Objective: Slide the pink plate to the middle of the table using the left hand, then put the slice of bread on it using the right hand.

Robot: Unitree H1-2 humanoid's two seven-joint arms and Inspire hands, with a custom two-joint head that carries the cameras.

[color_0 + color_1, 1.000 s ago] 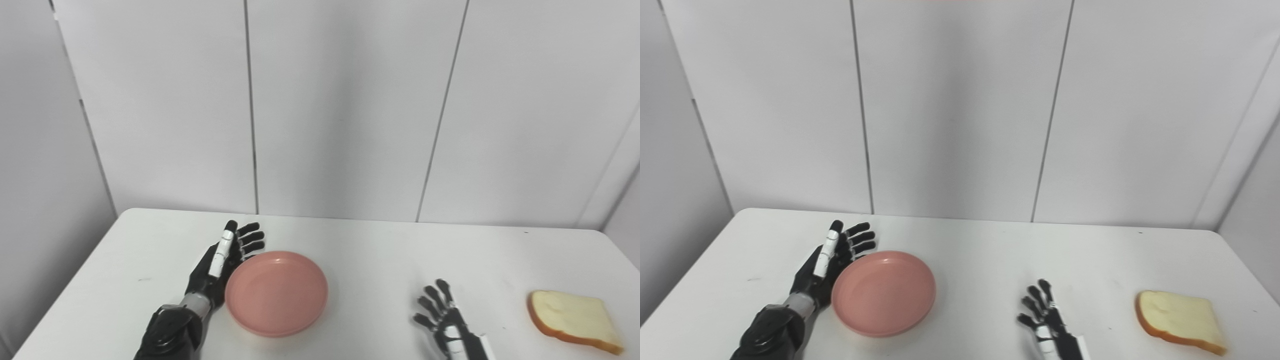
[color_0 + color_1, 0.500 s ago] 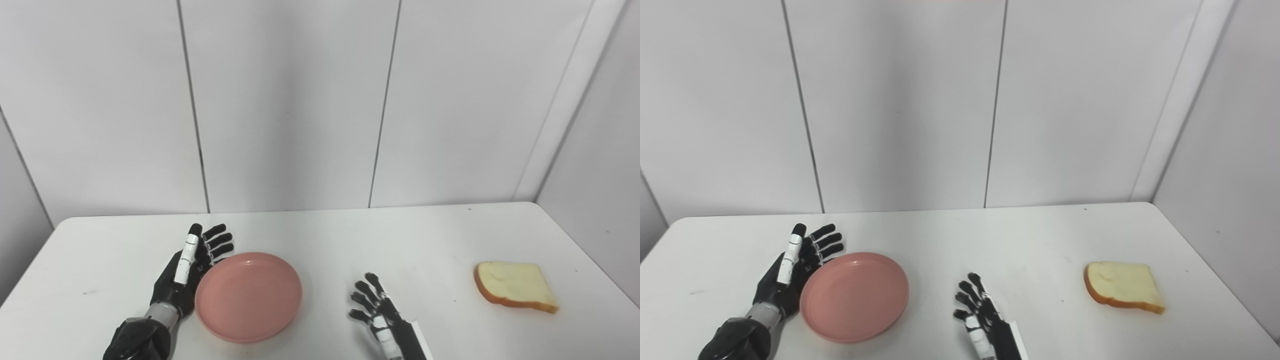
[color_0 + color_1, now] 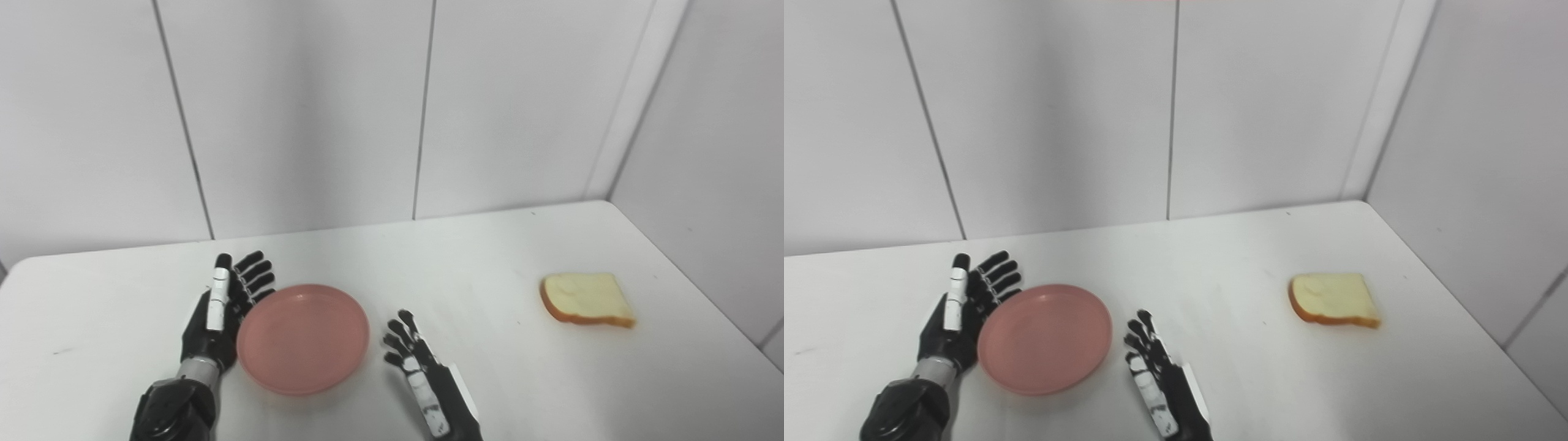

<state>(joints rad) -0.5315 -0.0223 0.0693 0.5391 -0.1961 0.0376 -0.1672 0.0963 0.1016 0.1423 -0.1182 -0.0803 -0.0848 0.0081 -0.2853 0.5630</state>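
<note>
Both head views look down, side by side; same table [image 3: 490,257].

The pink plate [image 3: 303,337] is round and shallow with a low raised rim. It sits flat and upright on the white counter [image 3: 478,257], toward the left portion of the visible surface, and carries nothing. The slice of bread [image 3: 585,299] has a pale crumb and an orange-brown crust, with one rounded end and one squared end. It lies flat on the counter near the right edge, well apart from the pink plate.
</note>
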